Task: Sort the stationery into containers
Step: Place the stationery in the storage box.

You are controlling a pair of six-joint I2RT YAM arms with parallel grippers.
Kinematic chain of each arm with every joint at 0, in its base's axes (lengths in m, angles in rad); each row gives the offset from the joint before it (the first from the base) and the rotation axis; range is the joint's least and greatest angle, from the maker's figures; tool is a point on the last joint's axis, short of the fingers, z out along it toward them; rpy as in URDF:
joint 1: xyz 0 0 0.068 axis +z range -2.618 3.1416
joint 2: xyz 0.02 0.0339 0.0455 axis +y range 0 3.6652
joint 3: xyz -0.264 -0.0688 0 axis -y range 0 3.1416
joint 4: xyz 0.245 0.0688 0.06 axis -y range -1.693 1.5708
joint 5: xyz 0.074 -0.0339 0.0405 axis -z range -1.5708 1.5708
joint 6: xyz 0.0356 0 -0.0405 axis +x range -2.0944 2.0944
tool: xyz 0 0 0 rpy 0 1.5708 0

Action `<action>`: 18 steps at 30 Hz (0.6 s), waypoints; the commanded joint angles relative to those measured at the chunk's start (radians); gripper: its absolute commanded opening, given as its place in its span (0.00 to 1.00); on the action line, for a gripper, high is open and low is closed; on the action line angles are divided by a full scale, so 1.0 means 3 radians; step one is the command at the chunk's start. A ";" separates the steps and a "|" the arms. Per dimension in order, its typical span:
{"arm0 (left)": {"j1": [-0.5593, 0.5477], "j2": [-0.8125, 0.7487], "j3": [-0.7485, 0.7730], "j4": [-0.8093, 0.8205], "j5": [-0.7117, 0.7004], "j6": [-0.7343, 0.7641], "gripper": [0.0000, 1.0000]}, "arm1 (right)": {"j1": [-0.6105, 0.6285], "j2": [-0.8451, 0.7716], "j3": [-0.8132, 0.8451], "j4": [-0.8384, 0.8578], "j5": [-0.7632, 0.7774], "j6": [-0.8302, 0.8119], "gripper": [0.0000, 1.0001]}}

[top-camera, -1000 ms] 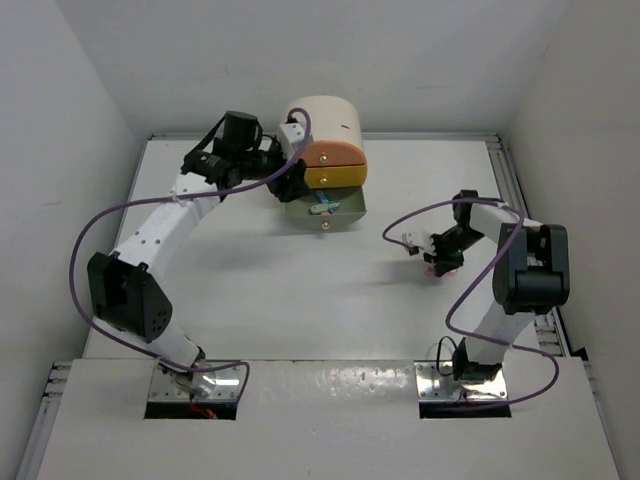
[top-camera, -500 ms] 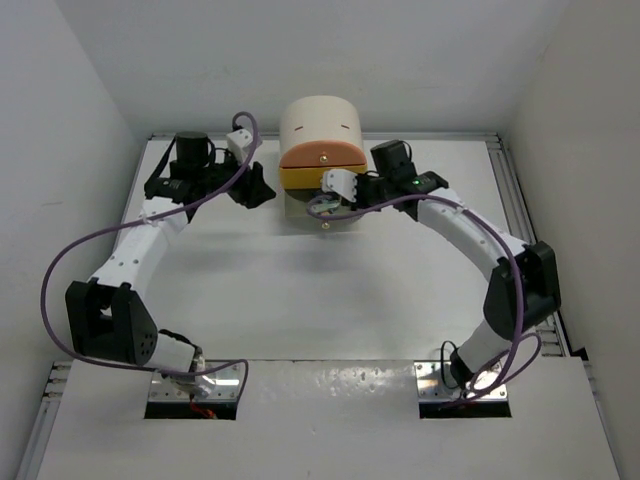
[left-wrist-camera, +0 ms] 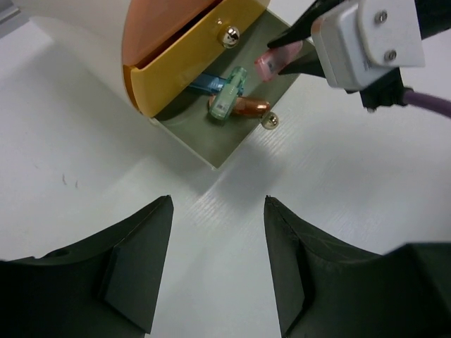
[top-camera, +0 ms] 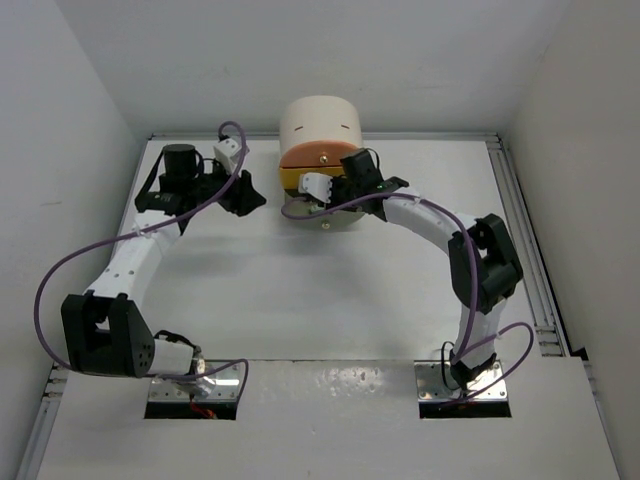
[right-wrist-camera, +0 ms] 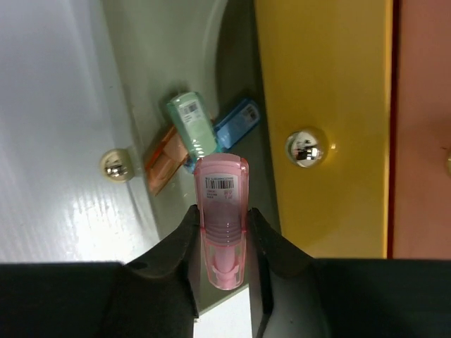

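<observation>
The right pincer [right-wrist-camera: 223, 220] has swung in over the open drawer [right-wrist-camera: 180, 49], squeezing a pink piece [right-wrist-camera: 221, 193]. Next it should let go. The left pincer [left-wrist-camera: 217, 211] gapes wide, empty.

Translucent, glossy plastic for the pink capsule [right-wrist-camera: 221, 211], with a small paper label [right-wrist-camera: 223, 184]. Mirror-bright metal on the round knob [right-wrist-camera: 305, 147]. Smooth matt finish on the yellow drawer [right-wrist-camera: 320, 84].

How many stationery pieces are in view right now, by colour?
green piece: 1, in the open drawer
blue piece: 1, same drawer
orange piece: 1, same drawer
pink piece: 1, held in the right gripper
Total: 4
</observation>
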 commanded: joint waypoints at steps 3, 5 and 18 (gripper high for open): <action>0.0119 -0.0185 -0.0129 0.0075 0.0166 0.0123 0.60 | -0.0001 -0.0076 0.0156 0.0171 0.0044 0.0162 0.45; 0.0165 -0.0216 -0.0139 -0.0032 0.0263 0.0215 0.60 | 0.0004 -0.0132 0.0202 0.0104 0.0003 0.0253 0.52; -0.0350 -0.0482 -0.0507 -0.0570 -0.0199 0.1913 0.30 | -0.0246 -0.0506 0.1040 -0.0030 -0.0427 0.1893 0.43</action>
